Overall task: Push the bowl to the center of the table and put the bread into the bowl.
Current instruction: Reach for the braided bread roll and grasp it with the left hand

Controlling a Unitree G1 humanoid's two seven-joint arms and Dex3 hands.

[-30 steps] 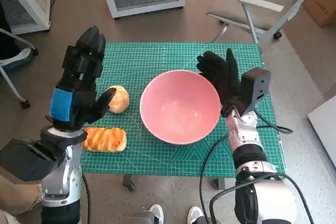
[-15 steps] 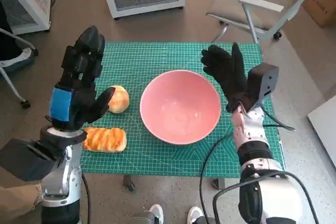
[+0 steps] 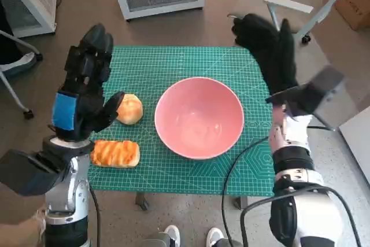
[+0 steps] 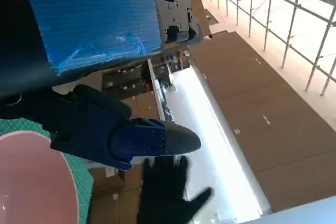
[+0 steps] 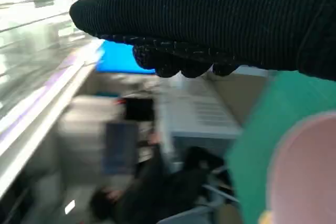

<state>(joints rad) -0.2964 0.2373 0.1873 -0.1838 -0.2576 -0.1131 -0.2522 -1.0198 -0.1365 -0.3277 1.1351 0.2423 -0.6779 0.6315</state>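
Green mat (image 3: 173,65) holds pink bowl (image 3: 198,117); bread (image 3: 129,109) seemingly untouched.

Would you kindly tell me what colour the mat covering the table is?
Green, with a fine printed grid: the cutting mat shows best in the head view.

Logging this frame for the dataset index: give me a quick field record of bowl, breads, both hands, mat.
bowl: pink bowl, empty, upright, near the middle of the mat
mat: green cutting mat covering the tabletop
round bread: round bun on the mat, on the bowl's left-hand side, not touching it
long bread: glazed loaf near the mat's front left corner
left hand: raised, holding nothing, thumb well above the bun
right hand: raised off the mat's far right corner, fingers spread, holding nothing
bread in bowl: none yet
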